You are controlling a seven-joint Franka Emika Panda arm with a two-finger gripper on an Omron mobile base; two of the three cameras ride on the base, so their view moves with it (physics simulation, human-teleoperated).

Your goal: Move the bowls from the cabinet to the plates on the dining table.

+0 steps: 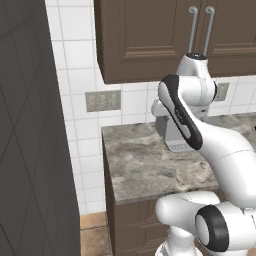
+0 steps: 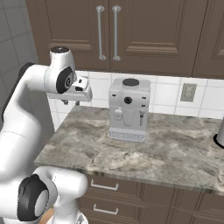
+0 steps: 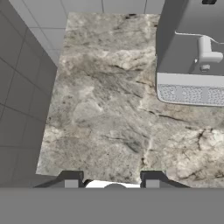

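Jaws parted about halfway, nothing between them: the gripper (image 3: 111, 183) points straight down at bare counter (image 3: 109, 109), fingertips (image 3: 71, 180) apart with only stone showing in the gap. In the right base view the gripper (image 2: 72, 101) hangs above the left end of the counter, to the left of the coffee machine (image 2: 127, 109) and clear of it.

The cabinet (image 2: 109, 30) is directly above and its doors are shut; the two bar handles (image 2: 115, 33) sit side by side at the door seam. The bowls must be behind those doors, can't confirm. Plates and dining table aren't in front of the robot here.

My read: very first step, approach to the cabinet, nothing picked up.

Next move, as I judge it:
- lift the hand and tip it from pointing down to pointing forward
- line the fingers up across one bar handle, close on it, then pull along the door's swing arc
- the arm is folded tight near the wall, so watch elbow clearance to the dark panel (image 1: 30, 125) on the left
- keep the wrist off the coffee machine on the way up
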